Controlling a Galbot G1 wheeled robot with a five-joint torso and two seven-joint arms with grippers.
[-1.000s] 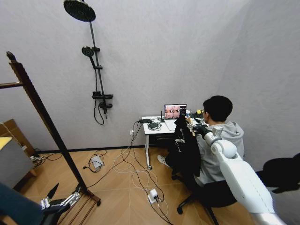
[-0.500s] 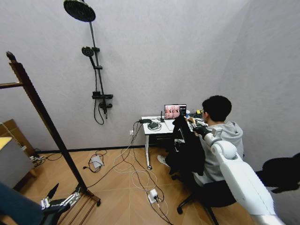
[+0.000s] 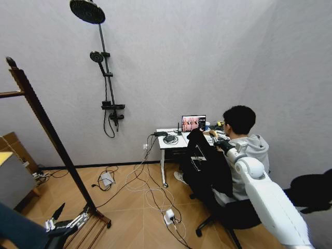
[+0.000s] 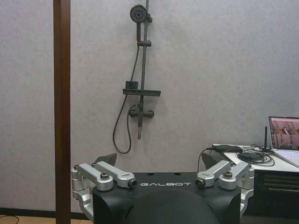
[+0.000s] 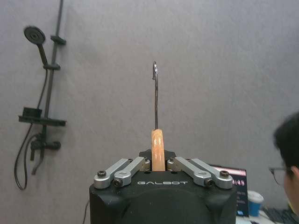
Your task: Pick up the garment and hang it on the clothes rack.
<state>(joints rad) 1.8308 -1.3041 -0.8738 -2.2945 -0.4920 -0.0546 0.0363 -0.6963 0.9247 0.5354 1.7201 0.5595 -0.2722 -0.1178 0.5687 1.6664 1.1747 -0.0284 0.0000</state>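
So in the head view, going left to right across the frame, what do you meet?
Clothes rack → left tool, low by the rack's foot → wall shower set → white desk → laptop → black garment held by the right tool → seated person.

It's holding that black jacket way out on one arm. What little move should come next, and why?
Probably swing the right gripper leftward toward the rack. It is shut on the hanger, the jacket hangs free, and the rack stands far off to the robot's left. The left gripper waits open, low by the rack.
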